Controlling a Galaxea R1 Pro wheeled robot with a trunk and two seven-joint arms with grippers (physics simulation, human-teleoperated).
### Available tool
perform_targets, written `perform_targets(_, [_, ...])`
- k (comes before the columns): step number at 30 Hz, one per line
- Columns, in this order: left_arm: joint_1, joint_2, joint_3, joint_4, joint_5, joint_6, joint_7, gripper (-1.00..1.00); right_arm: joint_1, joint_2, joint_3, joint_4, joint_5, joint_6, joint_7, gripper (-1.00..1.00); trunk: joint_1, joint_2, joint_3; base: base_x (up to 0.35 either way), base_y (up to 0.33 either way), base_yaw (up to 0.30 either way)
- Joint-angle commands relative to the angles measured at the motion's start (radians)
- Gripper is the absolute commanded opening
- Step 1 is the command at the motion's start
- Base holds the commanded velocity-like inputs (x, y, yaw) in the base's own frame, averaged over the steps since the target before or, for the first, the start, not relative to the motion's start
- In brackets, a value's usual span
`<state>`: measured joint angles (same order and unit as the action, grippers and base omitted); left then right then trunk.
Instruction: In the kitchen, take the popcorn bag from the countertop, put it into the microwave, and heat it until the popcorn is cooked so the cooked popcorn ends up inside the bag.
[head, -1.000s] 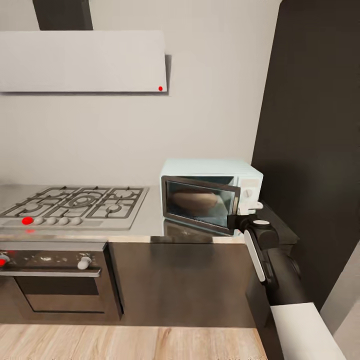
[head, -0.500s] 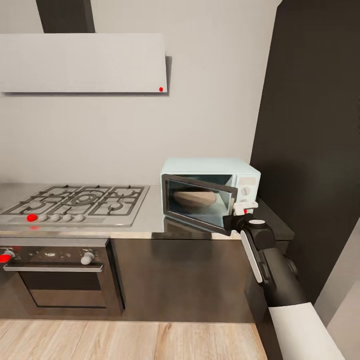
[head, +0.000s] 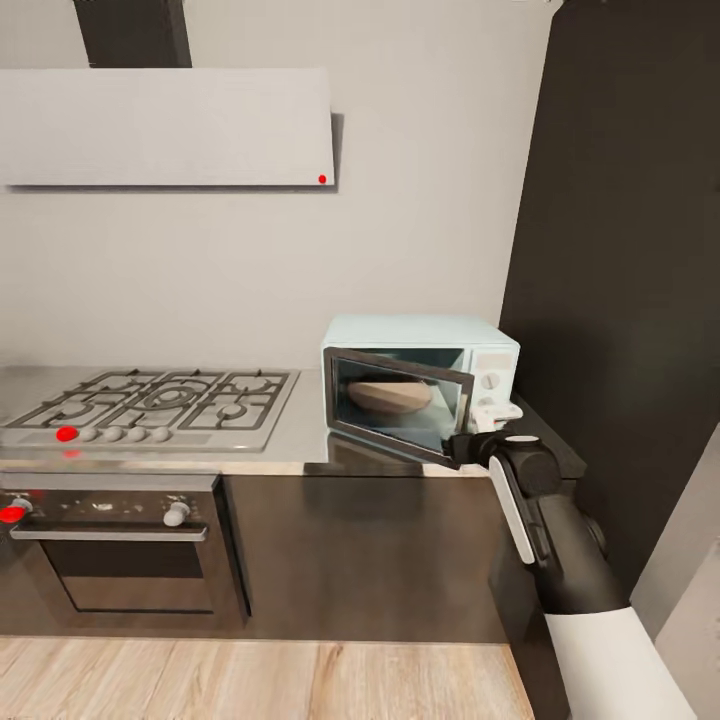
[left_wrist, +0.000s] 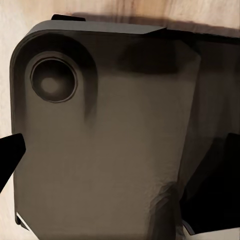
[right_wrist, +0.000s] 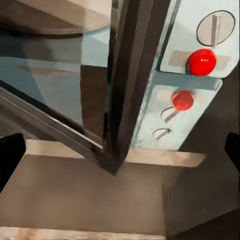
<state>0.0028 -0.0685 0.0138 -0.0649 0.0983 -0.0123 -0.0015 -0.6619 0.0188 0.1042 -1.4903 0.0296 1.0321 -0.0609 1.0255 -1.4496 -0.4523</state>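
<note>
The pale mint-blue microwave (head: 480, 345) stands on the grey countertop (head: 300, 440) at its right end, its dark glass door (head: 400, 405) ajar. A tan rounded shape (head: 388, 394) shows through the glass; I cannot tell whether it is the popcorn bag. My right gripper (head: 466, 446) is at the lower corner of the door's free edge. In the right wrist view the right gripper (right_wrist: 120, 155) is open, with the door's edge (right_wrist: 125, 80) between its widely spread fingertips (right_wrist: 10, 160) and red buttons (right_wrist: 201, 62) on the side panel. My left gripper (left_wrist: 120, 155) is open against the robot's dark body.
A grey gas hob (head: 150, 405) with dark grey grates lies left of the microwave, with a steel oven (head: 120, 550) below and a hood (head: 165, 125) above. A tall dark cabinet (head: 620, 300) closes the right side. Wooden floor (head: 250, 680) runs along the cabinet fronts.
The whole picture has shifted slightly, so the camera moved. My right gripper stays at the door's free edge, and the door stands at about the same angle.
</note>
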Motion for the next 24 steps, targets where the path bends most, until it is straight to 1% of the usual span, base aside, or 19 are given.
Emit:
perform_targets(1, [0.0, 0.0, 0.001, -0.001, 0.01, -0.001, 0.0, 1.0, -0.001, -0.013, -0.003, -0.002, 0.001, 0.008, -0.002, 1.0, 0.0, -0.001, -0.001, -0.288, 0.0, 0.0])
perform_targets(3, [0.0, 0.0, 0.001, -0.001, 0.011, -0.001, 0.0, 1.0, -0.001, -0.022, -0.019, -0.002, 0.001, 0.009, -0.002, 1.0, 0.0, -0.001, -0.001, -0.311, 0.0, 0.0])
perform_targets(4, [0.0, -0.001, 0.001, -0.001, 0.011, -0.001, 0.0, 1.0, -0.001, -0.027, -0.037, -0.003, 0.001, 0.01, -0.002, 1.0, 0.0, -0.001, -0.001, -0.327, 0.0, 0.0])
perform_targets(5, [0.0, -0.001, 0.0, -0.001, 0.011, -0.001, 0.0, 1.0, -0.001, -0.029, -0.053, -0.003, 0.001, 0.012, -0.002, 1.0, 0.0, -0.001, -0.001, -0.332, 0.0, 0.0])
perform_targets(7, [0.0, -0.001, 0.0, -0.001, 0.011, -0.001, 0.0, 1.0, -0.001, -0.03, -0.069, -0.004, 0.003, 0.013, -0.002, 1.0, 0.0, -0.001, -0.001, -0.325, 0.0, 0.0])
perform_targets(10, [0.0, 0.0, 0.0, -0.001, 0.011, -0.001, 0.0, 1.0, -0.001, -0.031, -0.081, -0.004, 0.012, 0.013, -0.003, 1.0, 0.0, -0.001, -0.001, -0.26, 0.0, 0.0])
perform_targets(12, [0.0, 0.001, 0.0, -0.001, 0.011, 0.0, 0.0, 1.0, -0.001, -0.031, -0.082, -0.004, 0.015, 0.008, -0.006, 1.0, 0.0, -0.001, -0.001, -0.081, 0.0, 0.0])
perform_targets(17, [0.0, 0.0, -0.002, -0.002, 0.01, 0.0, -0.002, 1.0, -0.001, -0.031, -0.087, -0.003, 0.017, -0.006, -0.015, 1.0, 0.0, -0.001, -0.001, 0.018, 0.0, 0.0])
perform_targets(19, [0.0, 0.0, -0.002, -0.001, 0.009, 0.0, -0.003, 1.0, -0.001, -0.032, -0.111, -0.003, 0.018, -0.007, -0.019, 1.0, 0.0, -0.001, -0.001, 0.25, 0.0, 0.0])
perform_targets(21, [0.0, 0.001, -0.002, -0.001, 0.009, 0.0, -0.004, 1.0, -0.001, -0.033, -0.149, -0.003, 0.019, -0.007, -0.027, 1.0, 0.0, -0.001, -0.001, 0.294, 0.0, 0.0])
perform_targets(23, [0.0, 0.001, -0.002, -0.001, 0.009, 0.0, -0.005, 1.0, -0.001, -0.033, -0.168, -0.003, 0.02, -0.007, -0.031, 1.0, 0.0, -0.001, -0.001, 0.314, 0.0, 0.0])
perform_targets(24, [0.0, 0.001, -0.002, -0.001, 0.009, 0.0, -0.005, 1.0, -0.001, -0.033, -0.171, -0.003, 0.021, -0.007, -0.032, 1.0, 0.0, -0.001, -0.001, 0.319, 0.0, 0.0])
